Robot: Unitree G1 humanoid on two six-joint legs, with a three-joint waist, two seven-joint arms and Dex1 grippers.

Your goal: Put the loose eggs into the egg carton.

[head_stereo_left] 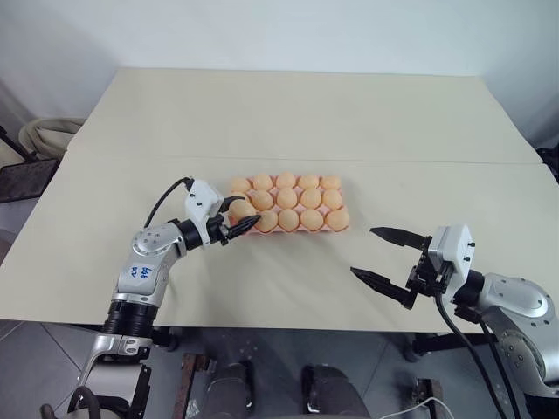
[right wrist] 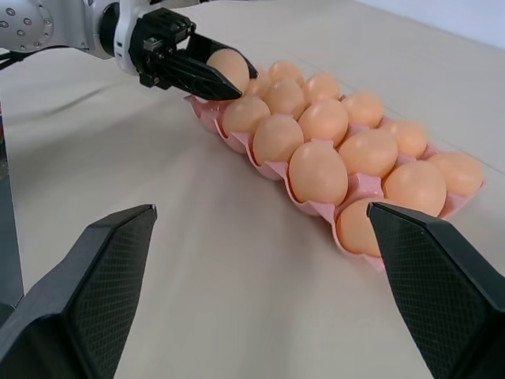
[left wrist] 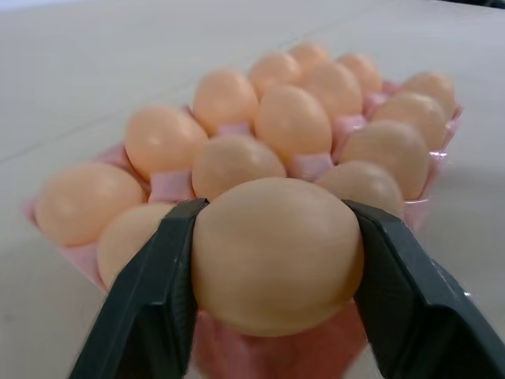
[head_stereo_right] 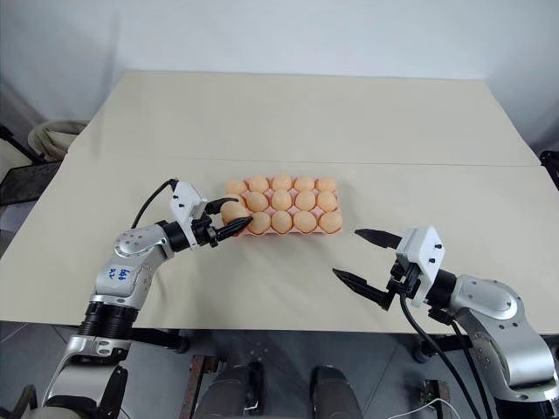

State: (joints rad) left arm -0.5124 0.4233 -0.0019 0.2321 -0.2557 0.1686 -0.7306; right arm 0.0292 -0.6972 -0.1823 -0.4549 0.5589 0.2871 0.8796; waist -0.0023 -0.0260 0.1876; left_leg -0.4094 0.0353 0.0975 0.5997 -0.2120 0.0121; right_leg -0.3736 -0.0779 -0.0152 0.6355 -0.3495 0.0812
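The pink egg carton (head_stereo_left: 298,233) lies in the middle of the beige table with several pale orange eggs (head_stereo_left: 286,198) in its cups. At its near left corner, my left gripper (head_stereo_left: 249,211) is shut on one loose egg (left wrist: 276,253), a black finger on each side. That egg hangs just over the corner cup, whose pink wall (left wrist: 229,355) shows below it. To the carton's right, by the table's front edge, my right gripper (head_stereo_left: 362,251) stands open with nothing between its fingers. From the right wrist I see the carton (right wrist: 268,170) and the held egg (right wrist: 229,67).
A seam (head_stereo_left: 437,161) crosses the table behind the carton. Coiled pale hoses (head_stereo_left: 48,135) and a dark object (head_stereo_left: 22,179) sit off the table's left side. Bare tabletop (head_stereo_left: 288,113) surrounds the carton.
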